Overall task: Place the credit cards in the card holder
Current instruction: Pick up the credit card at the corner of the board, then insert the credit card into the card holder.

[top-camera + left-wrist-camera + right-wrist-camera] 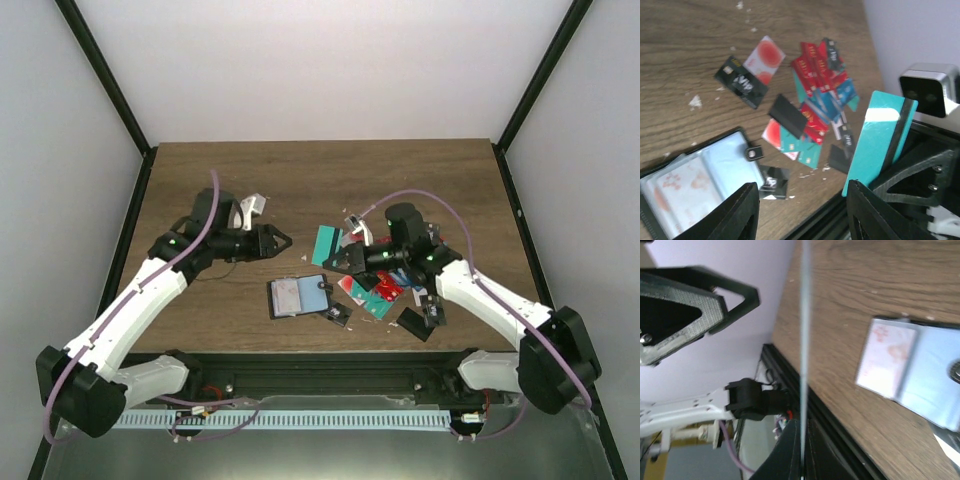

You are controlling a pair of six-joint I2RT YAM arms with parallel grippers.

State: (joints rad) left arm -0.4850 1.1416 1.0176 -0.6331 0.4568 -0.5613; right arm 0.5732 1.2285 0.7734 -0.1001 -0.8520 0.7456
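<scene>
The card holder [298,296] lies open on the wooden table, its pale blue-grey inside facing up [695,182] [912,370]. To its right is a heap of red, teal, blue and black credit cards [378,284] [815,100]. A white card with a red circle [765,56] and a black card [740,82] lie apart from the heap. My right gripper [340,258] [802,422] is shut on a teal card [325,244] [880,142], which shows edge-on in the right wrist view. My left gripper [280,240] [802,192] hangs open just left of that card, with nothing between its fingers.
Loose black cards lie near the front edge [415,322] [335,315]. White specks are scattered over the wood [695,102]. A black rail [840,440] runs along the table's near edge, with the arm bases below it.
</scene>
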